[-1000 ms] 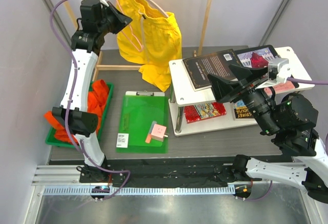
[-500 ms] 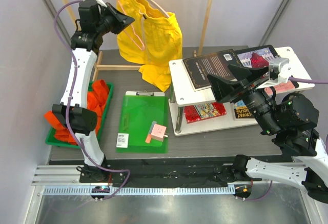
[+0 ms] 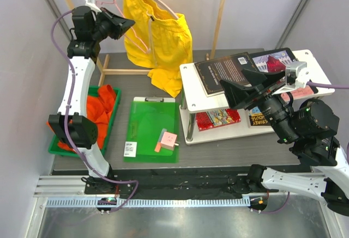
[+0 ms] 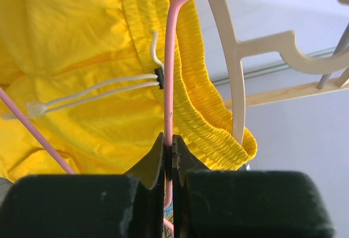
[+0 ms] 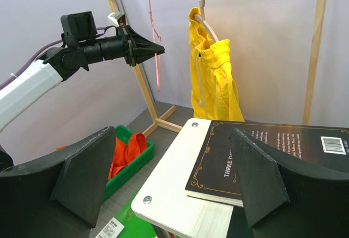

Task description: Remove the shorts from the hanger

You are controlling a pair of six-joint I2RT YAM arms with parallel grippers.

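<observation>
The yellow shorts (image 3: 158, 42) hang on a beige hanger (image 4: 235, 85) at the rail. Just beside them my left gripper (image 4: 168, 140) is closed on a thin pink hanger (image 4: 169, 80), which crosses in front of the waistband. The orange shorts (image 3: 98, 110) lie in the green bin (image 3: 112, 128). My right gripper (image 3: 237, 85) stands open over the book (image 3: 218, 70) on the white shelf (image 3: 188, 88).

The top external camera looked down from behind the arms over the whole table (image 3: 229, 152). The left wrist camera sat close against the pink hanger (image 4: 169, 85) and yellow shorts (image 4: 82, 36). The right wrist camera faced them from farther off, seemingly level; all three views shared the shorts.
</observation>
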